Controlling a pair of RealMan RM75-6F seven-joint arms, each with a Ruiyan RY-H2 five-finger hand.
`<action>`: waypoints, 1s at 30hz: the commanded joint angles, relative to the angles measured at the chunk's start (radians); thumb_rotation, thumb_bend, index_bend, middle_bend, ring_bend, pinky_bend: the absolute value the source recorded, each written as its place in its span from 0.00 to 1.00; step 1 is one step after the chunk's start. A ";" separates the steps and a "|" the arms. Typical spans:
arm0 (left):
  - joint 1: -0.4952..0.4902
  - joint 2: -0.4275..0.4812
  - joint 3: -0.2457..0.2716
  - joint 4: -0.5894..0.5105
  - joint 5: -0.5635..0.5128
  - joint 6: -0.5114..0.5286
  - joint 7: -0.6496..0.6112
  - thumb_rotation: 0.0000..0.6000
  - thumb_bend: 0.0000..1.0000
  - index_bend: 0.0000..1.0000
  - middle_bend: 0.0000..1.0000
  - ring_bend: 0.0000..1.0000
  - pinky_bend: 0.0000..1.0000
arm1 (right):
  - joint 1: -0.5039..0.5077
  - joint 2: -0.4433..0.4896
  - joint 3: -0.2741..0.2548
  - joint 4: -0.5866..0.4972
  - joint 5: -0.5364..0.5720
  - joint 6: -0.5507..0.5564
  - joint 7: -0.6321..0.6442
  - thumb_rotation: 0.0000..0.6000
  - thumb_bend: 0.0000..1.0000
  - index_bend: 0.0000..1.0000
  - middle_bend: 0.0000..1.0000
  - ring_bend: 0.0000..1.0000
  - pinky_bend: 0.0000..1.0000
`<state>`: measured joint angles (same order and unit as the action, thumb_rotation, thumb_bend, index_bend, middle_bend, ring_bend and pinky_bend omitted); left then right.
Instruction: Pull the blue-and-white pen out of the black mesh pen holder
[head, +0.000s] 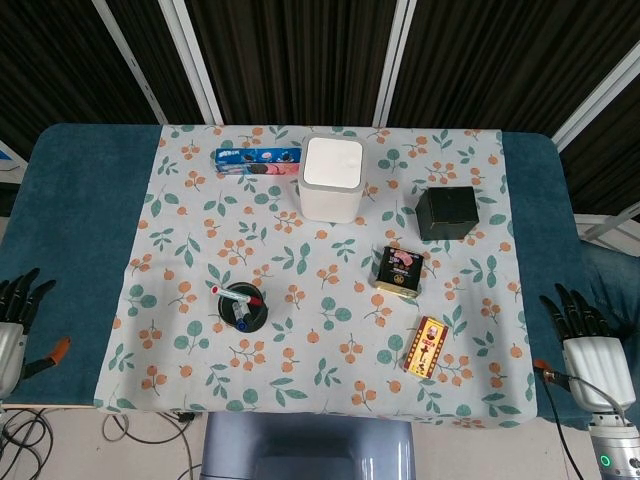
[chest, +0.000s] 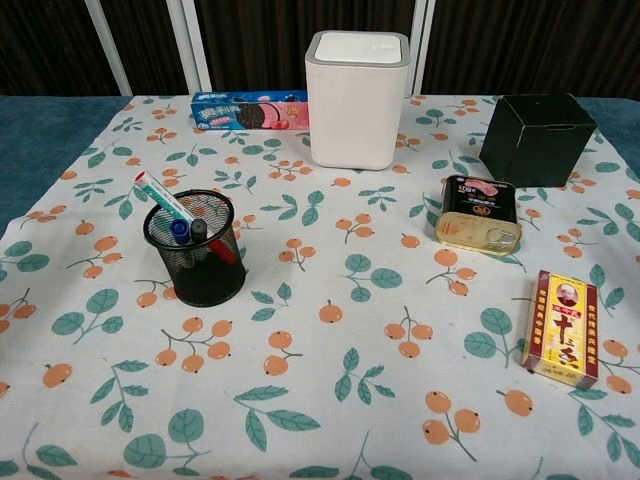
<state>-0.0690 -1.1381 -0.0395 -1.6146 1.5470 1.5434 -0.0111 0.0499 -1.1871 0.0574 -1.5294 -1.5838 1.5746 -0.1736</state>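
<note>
1. A table (head: 80, 200) with a dark teal top is seen, backed by dark slatted panels; most of it is covered by a cloth (head: 330, 330) printed with leaves and orange fruit.

2. The black mesh pen holder (chest: 193, 248) is taken as the landmark here: it stands upright on the cloth, toward the near-left part.

3. Inside the holder, the blue-and-white pen (chest: 179, 231) is found with its blue cap up, just beside a black-capped pen (chest: 198, 230). A white marker (chest: 172, 203) with a red tip leans out over the holder's left rim.

4. Behind the holder and to its right, a white lidded bin (chest: 358, 97) is seen; a blue cookie box (chest: 250, 110) lies flat just left of the bin.

5. Well to the right of the holder, a tin can (chest: 479, 215) lies on the cloth, with a black box (chest: 538, 138) behind it and a red-and-yellow packet (chest: 561, 327) nearer the front edge.

6. The left hand (head: 12, 325) is caught at the table's near-left edge, well apart from the holder, fingers spread, nothing held.

7. The right hand (head: 588, 345) is at the near-right edge, far from the holder, fingers fanned apart and empty.
</note>
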 joint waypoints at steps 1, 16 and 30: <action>-0.008 -0.036 -0.008 0.024 0.038 0.030 -0.018 1.00 0.23 0.16 0.00 0.00 0.00 | -0.002 0.000 0.002 -0.001 0.002 0.004 0.000 1.00 0.19 0.13 0.00 0.07 0.20; -0.188 -0.029 -0.004 -0.170 0.140 -0.197 0.057 1.00 0.22 0.20 0.00 0.00 0.00 | -0.008 0.002 0.005 -0.007 0.010 0.009 -0.001 1.00 0.19 0.13 0.00 0.07 0.20; -0.297 -0.328 -0.060 -0.153 0.009 -0.313 0.349 1.00 0.21 0.31 0.00 0.00 0.00 | -0.008 0.005 0.008 -0.012 0.019 0.004 0.003 1.00 0.19 0.13 0.00 0.07 0.20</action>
<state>-0.3472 -1.4174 -0.0908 -1.7957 1.5780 1.2406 0.3145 0.0418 -1.1824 0.0650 -1.5412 -1.5648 1.5786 -0.1703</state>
